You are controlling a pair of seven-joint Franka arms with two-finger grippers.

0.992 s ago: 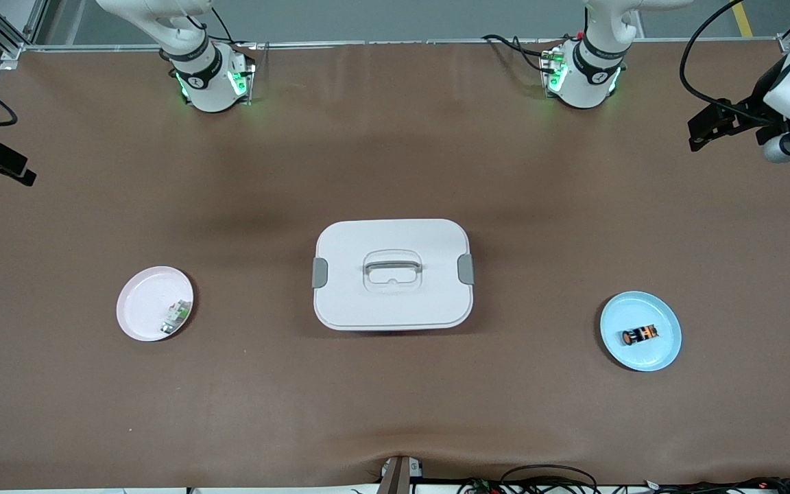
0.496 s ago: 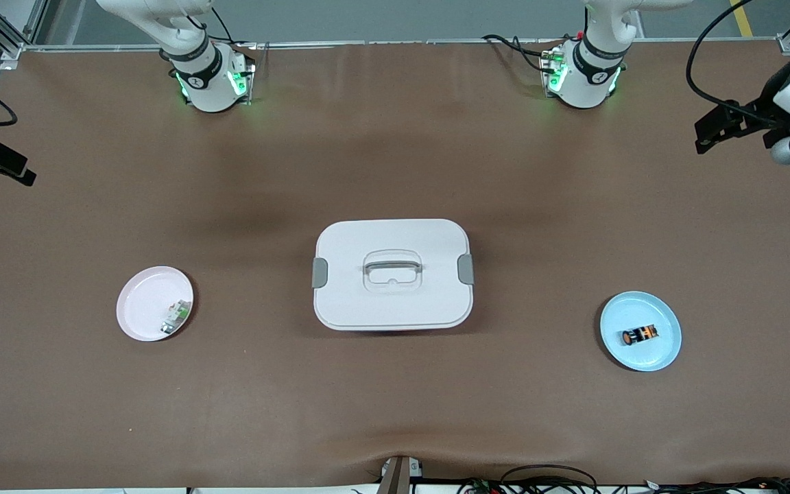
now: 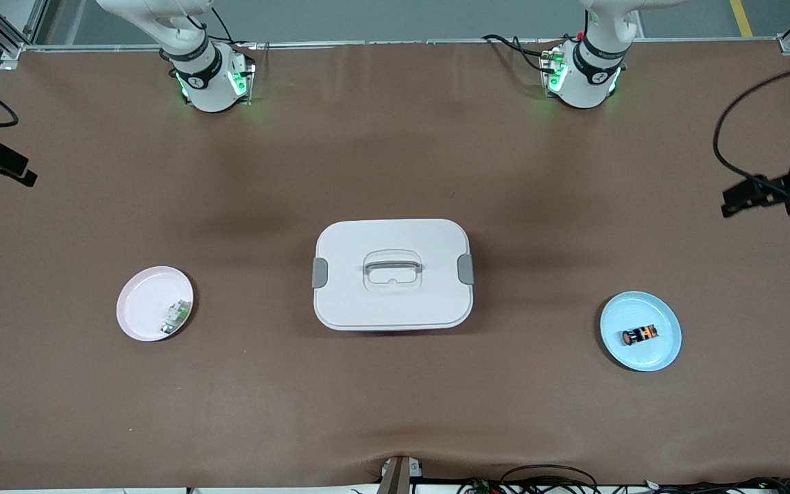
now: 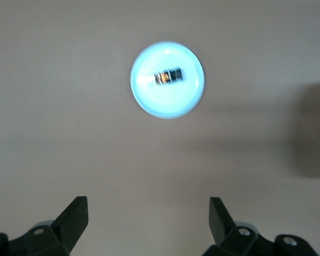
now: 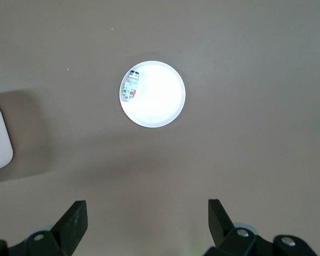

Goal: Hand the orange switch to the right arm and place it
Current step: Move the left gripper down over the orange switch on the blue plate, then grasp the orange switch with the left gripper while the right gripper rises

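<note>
the orange switch (image 3: 640, 335) lies on its side in the blue plate (image 3: 666, 348), with its round orange end turned toward the white box (image 3: 392, 274). this plate stands on the brown desk (image 3: 395, 398) toward the left arm's end, well apart from the white box and a little nearer to the front camera than it. the white box has a closed lid with a grey handle (image 3: 392, 261) and sits in the middle of the desk.

the left end effector (image 4: 148, 217) is up in the air over the bare desk, at the left arm's end beside the white box. its fingers are spread wide with nothing between them. in its wrist view the blue plate with the switch is seen well apart from the fingertips.

the right end effector (image 5: 147, 218) waits in the air with its fingers also spread and empty. the pink plate (image 3: 138, 309) is toward the right arm's end from the white box, and a small white-and-green component (image 3: 175, 317) lies in it close to the rim.
</note>
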